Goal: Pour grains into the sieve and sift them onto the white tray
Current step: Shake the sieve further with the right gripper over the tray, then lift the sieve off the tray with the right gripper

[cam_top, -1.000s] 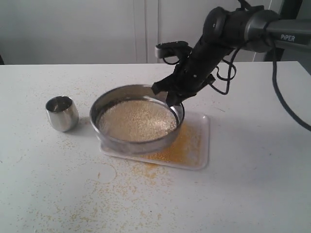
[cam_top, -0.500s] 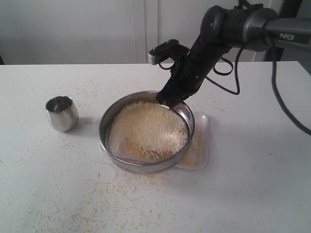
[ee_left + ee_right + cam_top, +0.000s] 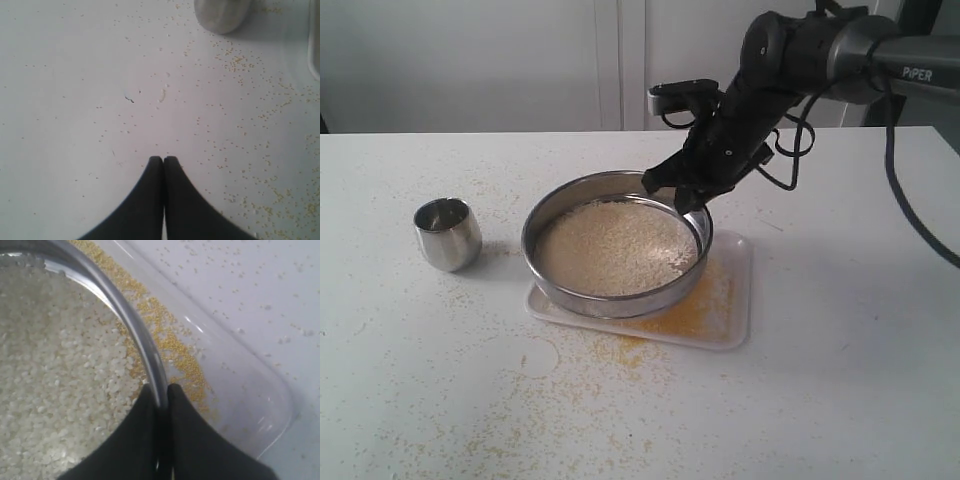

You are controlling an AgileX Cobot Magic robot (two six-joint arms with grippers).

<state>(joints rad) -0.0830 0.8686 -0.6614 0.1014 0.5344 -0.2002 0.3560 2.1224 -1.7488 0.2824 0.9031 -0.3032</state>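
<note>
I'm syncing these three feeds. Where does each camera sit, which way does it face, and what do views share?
Exterior: off the arms, high before the table, facing the wall; shows cup, sieve over tray, right arm, jaws on the rim.
Left wrist: on the left arm, looking down at the table and scattered grains; shut jaws show.
Right wrist: on the right arm, looking along jaws clamping the sieve rim, tray beyond.
Shared: exterior and right wrist see sieve and tray; exterior and left wrist, the cup.
</note>
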